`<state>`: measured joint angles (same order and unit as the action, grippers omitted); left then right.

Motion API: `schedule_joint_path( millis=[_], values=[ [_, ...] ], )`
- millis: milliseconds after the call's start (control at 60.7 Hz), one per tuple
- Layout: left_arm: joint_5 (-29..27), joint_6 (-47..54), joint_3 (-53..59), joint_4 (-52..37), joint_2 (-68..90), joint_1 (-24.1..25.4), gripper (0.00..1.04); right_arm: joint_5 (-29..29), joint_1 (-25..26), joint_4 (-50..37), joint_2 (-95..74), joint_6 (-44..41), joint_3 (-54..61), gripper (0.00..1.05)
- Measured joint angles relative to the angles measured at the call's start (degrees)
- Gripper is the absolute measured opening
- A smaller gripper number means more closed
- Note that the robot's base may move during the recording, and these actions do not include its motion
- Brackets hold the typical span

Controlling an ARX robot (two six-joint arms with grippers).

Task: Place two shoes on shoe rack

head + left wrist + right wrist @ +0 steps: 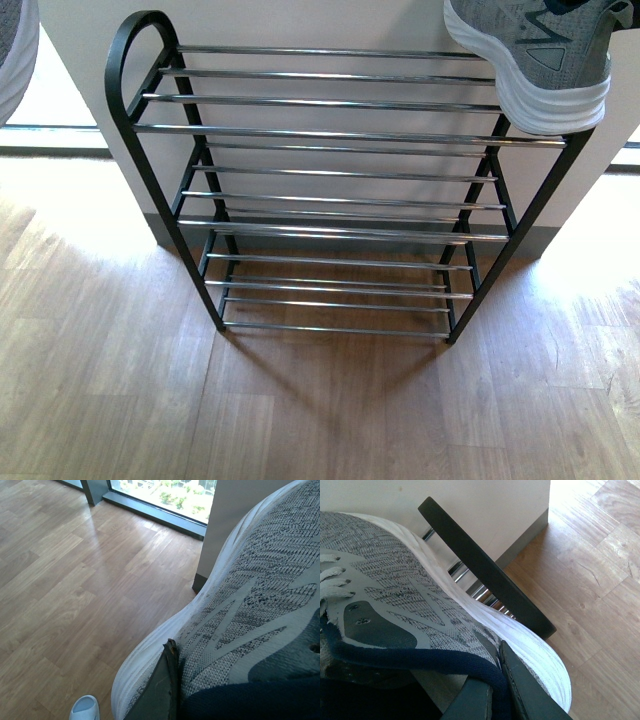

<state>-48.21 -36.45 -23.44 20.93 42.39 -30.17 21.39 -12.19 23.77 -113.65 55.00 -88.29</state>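
Observation:
The shoe rack (320, 132) stands against the wall, black side frames with chrome bars, all tiers bare. The right shoe (540, 60), grey knit with a thick white sole, hangs tilted over the rack's top right corner. In the right wrist view my right gripper (492, 672) is shut on this shoe's (395, 590) navy collar, beside the rack's black side frame (485, 565). The left shoe (14, 55) shows only at the upper left edge, left of the rack. My left gripper (172, 680) is shut on the left shoe (250, 610), one dark finger (162, 692) pressed against its side.
Wooden floor (300, 410) lies in front of the rack. A beige wall (300, 20) stands behind it, with low windows (165, 495) on both sides. A small white object (84, 709) lies on the floor under the left shoe.

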Motion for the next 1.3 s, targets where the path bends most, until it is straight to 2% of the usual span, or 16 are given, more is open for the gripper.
schedule_joint_path(
  millis=[363,461,544,824,906,1038,1302],
  values=[
    [0.0,0.0,0.0,0.0,0.0,0.0,0.02,0.0,-2.0,3.4,-3.3,3.3,-2.7,0.01],
    [0.0,0.0,0.0,0.0,0.0,0.0,0.02,1.8,-2.1,4.2,-4.5,3.5,-3.0,0.01],
    [0.0,0.0,0.0,0.0,0.0,0.0,0.02,4.3,-1.7,4.1,-5.4,3.7,-3.2,0.01],
    [0.0,0.0,0.0,0.0,0.0,0.0,0.02,5.1,-1.2,0.0,-3.7,3.7,1.3,0.03],
    [0.0,0.0,0.0,0.0,0.0,0.0,0.02,5.4,-1.1,-1.4,-2.6,3.5,2.7,0.15],
    [0.0,0.0,0.0,0.0,0.0,0.0,0.02,5.8,-0.3,-6.1,2.7,1.4,7.0,0.47],
    [0.0,0.0,0.0,0.0,0.0,0.0,0.02,1.0,-0.4,-14.4,9.6,-3.6,11.3,0.89]
  ],
)
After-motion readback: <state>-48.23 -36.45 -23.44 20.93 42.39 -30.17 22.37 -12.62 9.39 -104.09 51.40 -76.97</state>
